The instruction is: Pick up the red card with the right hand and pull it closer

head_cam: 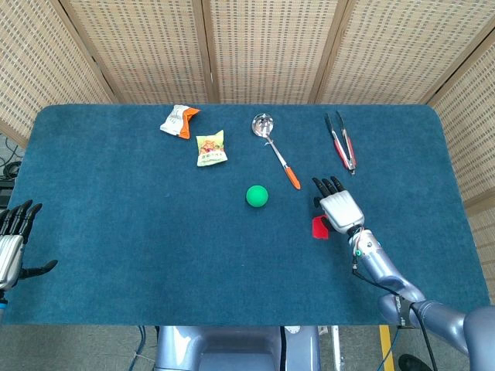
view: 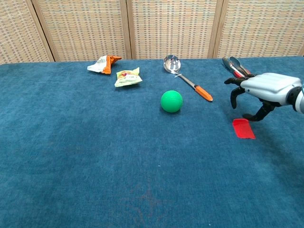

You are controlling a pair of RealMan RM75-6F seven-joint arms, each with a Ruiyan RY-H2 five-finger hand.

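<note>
— Red card (head_cam: pixel 320 227) in the head view: where does it lie?
— Flat on the blue table (head_cam: pixel 139 224), right of the green ball (head_cam: pixel 257 195) and partly under the right hand (head_cam: pixel 338 209). That hand hangs palm down with its fingers apart, holding nothing.
— And the left hand (head_cam: pixel 11 246)?
— At the table's left edge, fingers spread, nothing in it.
— What else lies there?
— A spoon (head_cam: pixel 274 151) with an orange handle, tongs (head_cam: pixel 341 141) and two snack packets (head_cam: pixel 195 135) toward the far side.
— Now the chest view?
— The card (view: pixel 243 128) lies flat, and the right hand (view: pixel 259 90) hovers just above and behind it, fingers curled downward but apart, thumb pointing down near the card's far edge, apart from it. The ball (view: pixel 171 101) sits to the left, well apart; the spoon (view: pixel 186 77) and tongs (view: pixel 237 69) lie beyond. The left hand does not show here.
</note>
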